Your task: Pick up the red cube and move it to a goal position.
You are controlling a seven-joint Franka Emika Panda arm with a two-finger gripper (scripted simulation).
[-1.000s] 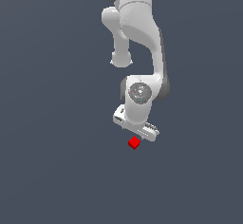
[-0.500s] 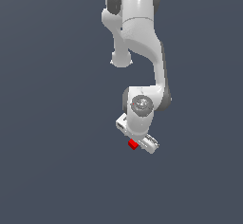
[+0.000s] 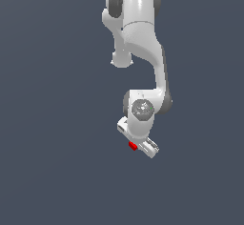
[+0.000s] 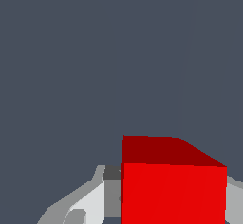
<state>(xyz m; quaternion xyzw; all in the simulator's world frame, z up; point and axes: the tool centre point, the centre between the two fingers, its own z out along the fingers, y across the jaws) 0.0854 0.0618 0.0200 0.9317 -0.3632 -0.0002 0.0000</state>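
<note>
The red cube [image 3: 132, 146] rests on the dark grey floor [image 3: 57, 171], mostly covered by the white hand of the arm in the exterior view. My gripper [image 3: 137, 148] is down over it. In the wrist view the red cube [image 4: 173, 190] fills the space between my fingers [image 4: 92, 201], whose pads lie against both of its sides. The gripper is shut on the cube, and the cube sits low at floor level. No goal marker shows in either view.
The white arm [image 3: 143, 43] reaches down from the top of the exterior view. Plain dark grey floor lies all around, and no other object shows.
The hand came down over the red cube, which stood free just below it a second ago. The cube has stayed in the same place.
</note>
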